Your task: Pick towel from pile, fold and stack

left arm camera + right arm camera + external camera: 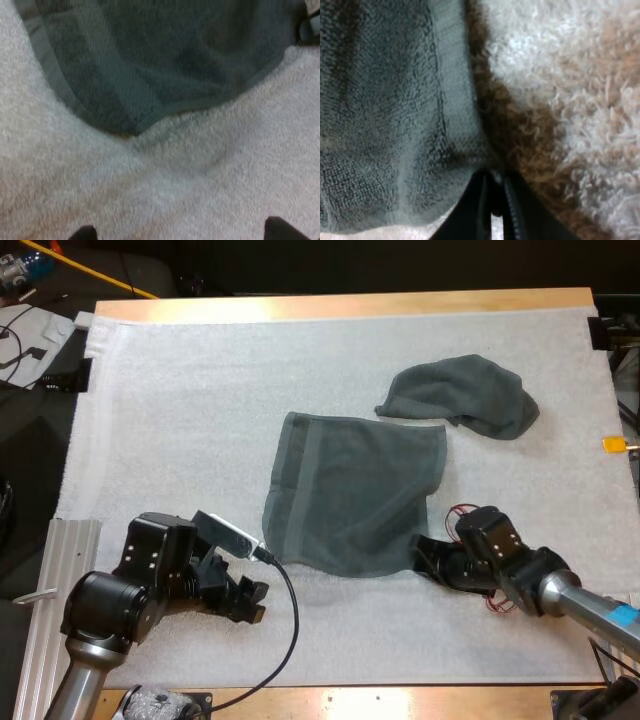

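Observation:
A dark grey-green towel (355, 495) lies spread out flat in the middle of the white mat (200, 390). A second towel (460, 395) sits crumpled behind it, to the right. My left gripper (255, 602) hovers high over bare mat just short of the flat towel's near left corner. In the left wrist view its fingers stand wide apart (182, 235), with the towel's rounded hem (160, 55) ahead of them. My right gripper (420, 555) is at the towel's near right corner. In the right wrist view its fingers (492, 200) are pinched together on the towel's edge (385, 115).
A ribbed metal rail (60, 570) runs along the mat's near left side. The wooden table edge (340, 306) borders the far side. Cables and loose items (25, 300) lie beyond the far left corner. Bare mat stretches left of the flat towel.

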Tool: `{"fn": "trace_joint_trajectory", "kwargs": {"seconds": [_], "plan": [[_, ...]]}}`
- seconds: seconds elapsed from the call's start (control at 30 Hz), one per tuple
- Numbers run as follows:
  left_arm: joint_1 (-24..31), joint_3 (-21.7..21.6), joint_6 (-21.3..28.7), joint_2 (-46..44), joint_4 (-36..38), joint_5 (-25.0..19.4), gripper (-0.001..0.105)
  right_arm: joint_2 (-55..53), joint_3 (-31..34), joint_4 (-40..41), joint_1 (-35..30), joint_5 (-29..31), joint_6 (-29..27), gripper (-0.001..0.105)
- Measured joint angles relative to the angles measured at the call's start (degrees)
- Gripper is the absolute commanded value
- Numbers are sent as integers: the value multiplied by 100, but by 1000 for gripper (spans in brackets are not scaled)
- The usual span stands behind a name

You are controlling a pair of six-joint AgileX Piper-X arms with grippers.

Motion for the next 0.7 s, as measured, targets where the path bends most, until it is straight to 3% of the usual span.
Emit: {"fn": "trace_joint_trajectory", "kwargs": {"seconds": [0.2,0.4,0.7], "plan": [[0,0,-3,2,-282,24,63,-468,0,383,23,211,-263,0],[-30,204,-115,288,-804,448,63,-944,0,1435,23,426,-745,0],[-14,276,-99,681,-1398,444,63,-1236,0,1835,23,581,-1005,0]]}}
